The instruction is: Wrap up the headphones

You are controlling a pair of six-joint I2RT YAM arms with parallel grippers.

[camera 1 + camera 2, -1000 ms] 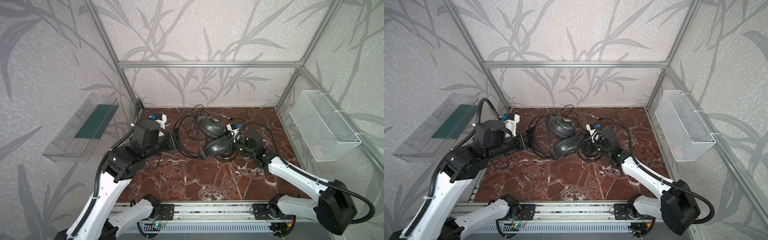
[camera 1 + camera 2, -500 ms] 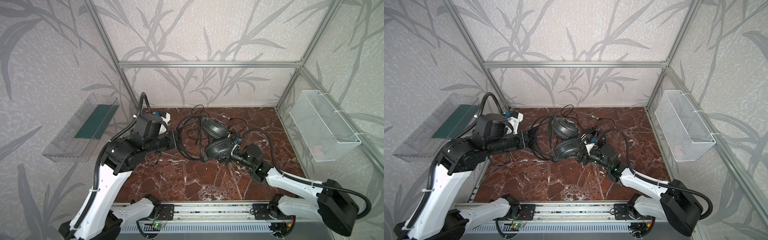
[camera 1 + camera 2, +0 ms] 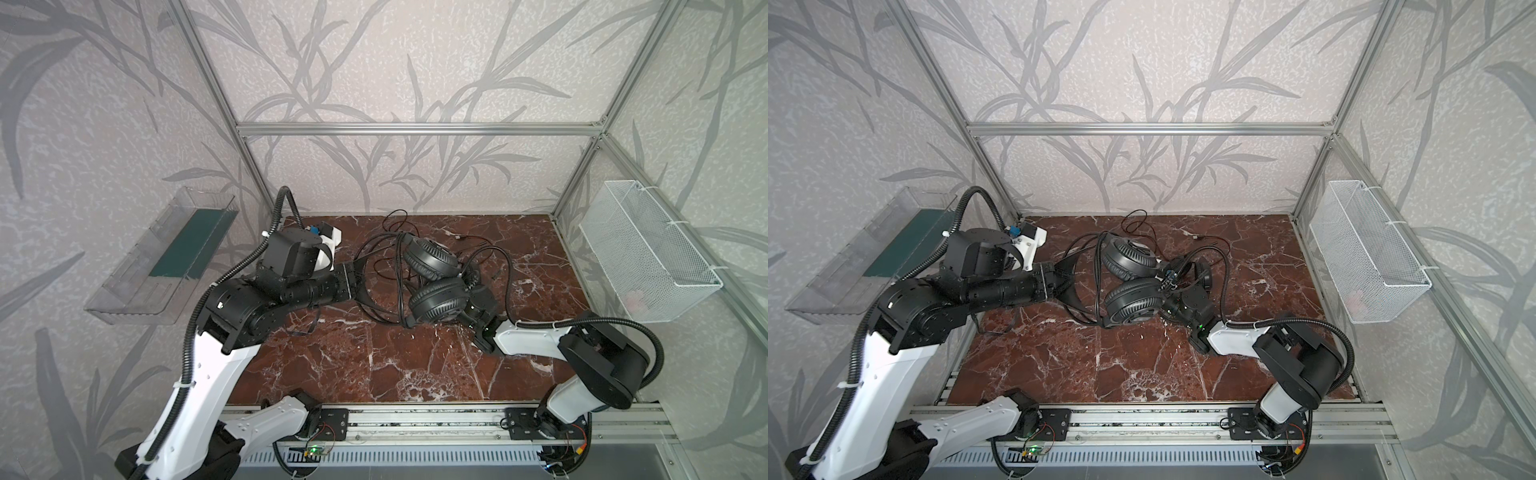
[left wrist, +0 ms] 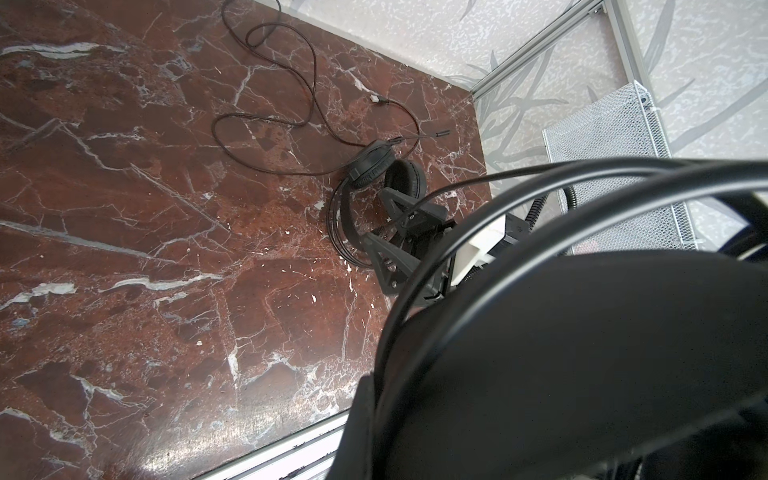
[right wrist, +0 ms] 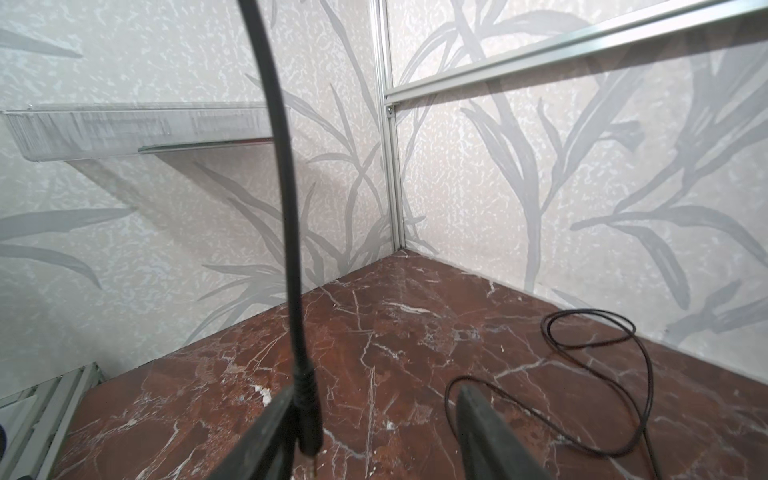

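Observation:
One pair of black headphones (image 3: 432,282) hangs with its two round earcups stacked, above the marble floor (image 3: 374,357). My left gripper (image 3: 356,281) is shut on its thin wire headband (image 3: 1069,278), which fills the left wrist view (image 4: 582,353). A second pair of headphones (image 4: 374,168) lies behind, its thin cable (image 4: 266,124) snaking over the floor. My right gripper (image 5: 374,419) sits low beside the lower earcup (image 3: 1133,305), jaws apart. A black cable (image 5: 286,208) hangs down into them, with its plug (image 5: 307,419) against one finger.
A clear plastic bin (image 3: 166,257) is mounted on the left wall and a white wire basket (image 3: 648,257) on the right wall. An aluminium rail (image 3: 415,419) runs along the front edge. More thin cable loops (image 5: 590,374) lie near the back wall.
My right arm has drawn back toward the front and dropped low, its gripper now beside the lower earcup. The left arm has lifted slightly, still holding the headband.

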